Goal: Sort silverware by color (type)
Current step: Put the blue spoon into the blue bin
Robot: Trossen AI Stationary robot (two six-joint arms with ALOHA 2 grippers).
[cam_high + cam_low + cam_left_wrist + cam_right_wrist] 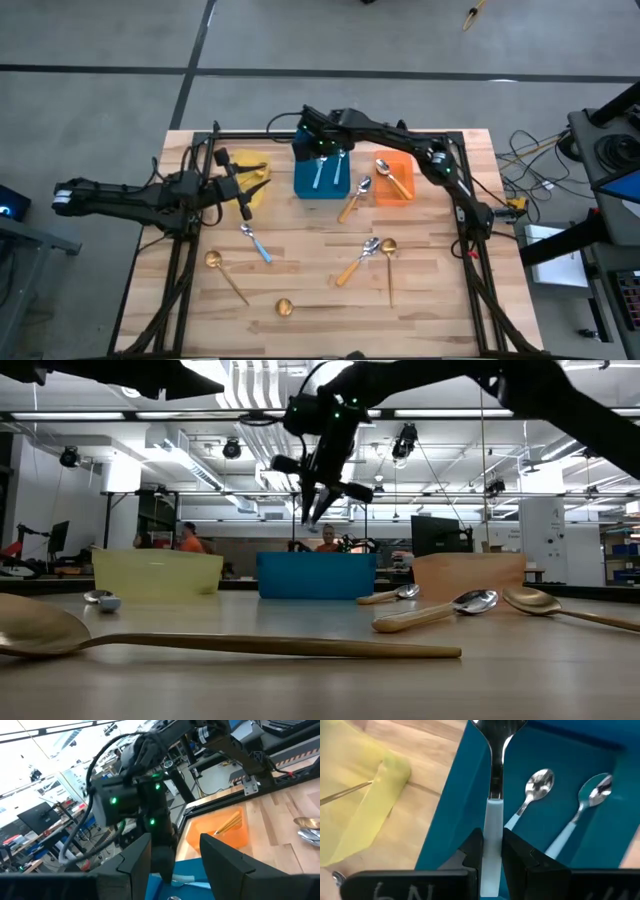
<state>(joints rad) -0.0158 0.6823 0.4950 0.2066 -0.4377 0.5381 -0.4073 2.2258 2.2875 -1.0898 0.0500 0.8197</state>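
Observation:
My right gripper [322, 148] hangs over the far side of the blue bin [320, 185], shut on a blue-handled spoon [493, 815]; in the low view it [322, 495] is well above the bin [316, 575]. Two blue-handled spoons [532, 795] lie flat on the bin's floor. My left gripper [240, 195] waits open beside the yellow bin [252, 165]. On the table lie a blue-handled spoon [255, 243], two orange-handled spoons [355, 200] [358, 262] and three gold spoons [225, 275] [284, 307] [389, 265]. My right gripper pinches the spoon's light-blue handle [493, 827] between its two fingers, coming from above and pointing down. The handle runs across the fingers, and the silver bowl [497, 725] sticks out to the side. The spoon is lifted clear, above the blue bin's wall [470, 785].
The orange bin [395, 185] stands right of the blue one and holds an orange-handled spoon. The yellow bin [365, 820] is on the left, with a thin gold handle showing inside. A dark frame borders the table. People stand in the room beyond the bins.

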